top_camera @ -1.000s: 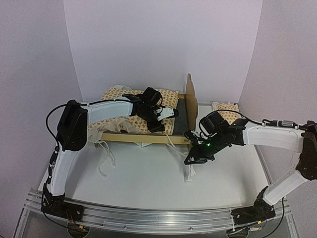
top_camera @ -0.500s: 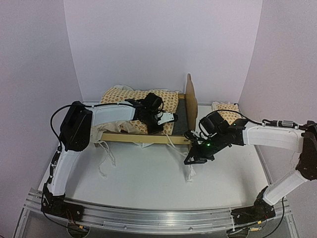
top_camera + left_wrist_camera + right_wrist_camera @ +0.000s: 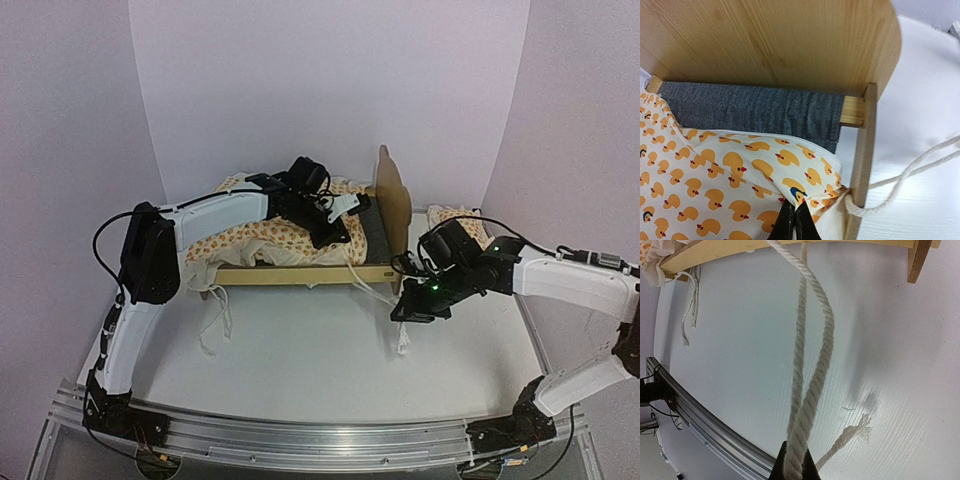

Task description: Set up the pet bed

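Note:
The pet bed point(image 3: 300, 274) stands at the back of the table, its headboard point(image 3: 392, 200) on the right. Over its dark grey base point(image 3: 755, 107) lies the duck-patterned cushion point(image 3: 262, 238). My left gripper point(image 3: 335, 226) is above the bed near the headboard, shut on a fold of the cushion's point(image 3: 715, 170) corner; my left gripper point(image 3: 794, 221) pinches it beside the side rail point(image 3: 864, 150). A white cord point(image 3: 812, 365) runs taut from the bed's rail point(image 3: 740, 251) down into my right gripper point(image 3: 794, 467). My right gripper point(image 3: 410, 308), shut on the cord, hovers in front of the headboard's near corner.
A small matching pillow point(image 3: 455, 215) lies right of the headboard. More white cords point(image 3: 215, 320) hang from the cushion's left end onto the table. The held cord's frayed end point(image 3: 856, 432) dangles in the air below my right gripper. A metal rail point(image 3: 700, 425) runs along the table's near edge.
My left gripper has shut on the cushion and drawn it toward the headboard. My right gripper has moved right with the cord, and the bed has shifted slightly right.

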Available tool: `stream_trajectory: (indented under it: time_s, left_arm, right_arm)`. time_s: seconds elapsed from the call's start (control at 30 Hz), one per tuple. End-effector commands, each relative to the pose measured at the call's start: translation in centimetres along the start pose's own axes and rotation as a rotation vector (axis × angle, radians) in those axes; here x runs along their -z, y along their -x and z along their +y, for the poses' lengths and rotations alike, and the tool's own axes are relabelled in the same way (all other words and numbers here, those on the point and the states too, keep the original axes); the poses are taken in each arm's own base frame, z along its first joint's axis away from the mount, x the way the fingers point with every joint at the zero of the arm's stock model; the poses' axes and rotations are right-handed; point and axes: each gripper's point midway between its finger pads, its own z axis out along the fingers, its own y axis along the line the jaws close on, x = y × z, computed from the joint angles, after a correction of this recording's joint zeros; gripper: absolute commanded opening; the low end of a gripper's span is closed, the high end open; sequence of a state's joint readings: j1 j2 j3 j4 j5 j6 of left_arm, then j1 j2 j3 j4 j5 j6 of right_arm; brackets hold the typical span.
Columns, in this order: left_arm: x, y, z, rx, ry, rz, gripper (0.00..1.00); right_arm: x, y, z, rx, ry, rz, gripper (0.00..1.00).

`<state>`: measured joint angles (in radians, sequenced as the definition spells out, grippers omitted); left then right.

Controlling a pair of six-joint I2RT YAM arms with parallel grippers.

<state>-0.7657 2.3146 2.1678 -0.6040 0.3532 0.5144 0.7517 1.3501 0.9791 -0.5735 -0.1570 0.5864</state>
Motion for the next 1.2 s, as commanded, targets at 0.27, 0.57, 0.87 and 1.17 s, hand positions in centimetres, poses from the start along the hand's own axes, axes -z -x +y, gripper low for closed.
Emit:
stream_trajectory:
  time_s: [0.27,0.57,0.87,1.17]
  left_arm:
    - [5.4,7.6,1.6,-0.046,0.037,-0.27,0.0]
    - [4.3,9.8,2.9,0.091,-0.002,-0.406,0.0]
    - [10.0,15.8,3.9,0.088,-0.013,-0.58,0.0]
    - [4.1,8.7,-0.8,0.121,-0.153,-0.395,0.0]
  right_arm:
    - [0.2,-1.3,0.0,-0.017,-0.028,0.056,0.0]
    - [-3.3,-3.3,1.6,-0.011,-0.009,0.183,0.0]
    - [-4.4,-6.5,-3.0,-0.136,-0.119,0.215,0.0]
    - [-6.5,-7.3,-4.2,-0.135,-0.153,0.251,0.0]
